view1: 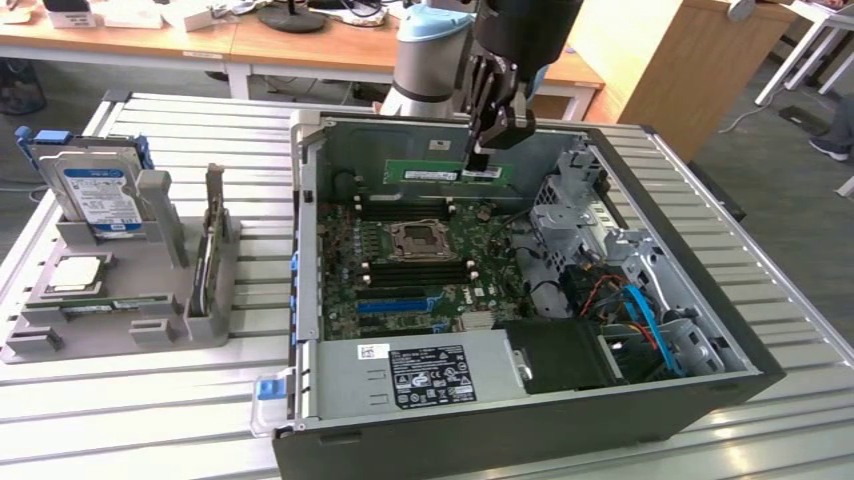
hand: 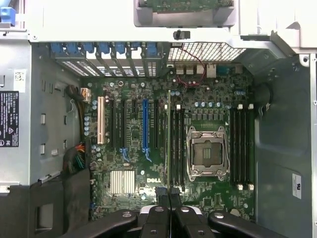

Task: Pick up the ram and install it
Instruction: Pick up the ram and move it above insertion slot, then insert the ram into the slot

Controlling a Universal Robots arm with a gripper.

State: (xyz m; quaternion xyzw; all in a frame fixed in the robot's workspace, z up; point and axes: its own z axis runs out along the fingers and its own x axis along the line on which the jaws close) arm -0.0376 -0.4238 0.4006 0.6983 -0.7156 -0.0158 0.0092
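Note:
The ram (view1: 445,172), a long green stick with black chips and a white label, hangs level above the motherboard (view1: 400,270) inside the open computer case (view1: 534,400). My gripper (view1: 481,152) is shut on the stick's end towards the exterior view's right. In the wrist view the ram (hand: 169,139) shows edge-on as a thin strip running out from my gripper (hand: 169,194), over the black memory slots (hand: 177,144) beside the processor socket (hand: 207,152). More memory slots (hand: 240,144) lie on the socket's other side.
A grey holder (view1: 80,340) at the exterior view's left carries a hard drive with a blue label (view1: 100,195) and a square silver processor (view1: 78,272). The case holds a power supply (view1: 414,375), drive bays (view1: 587,200) and cables (view1: 641,310). Desks stand behind.

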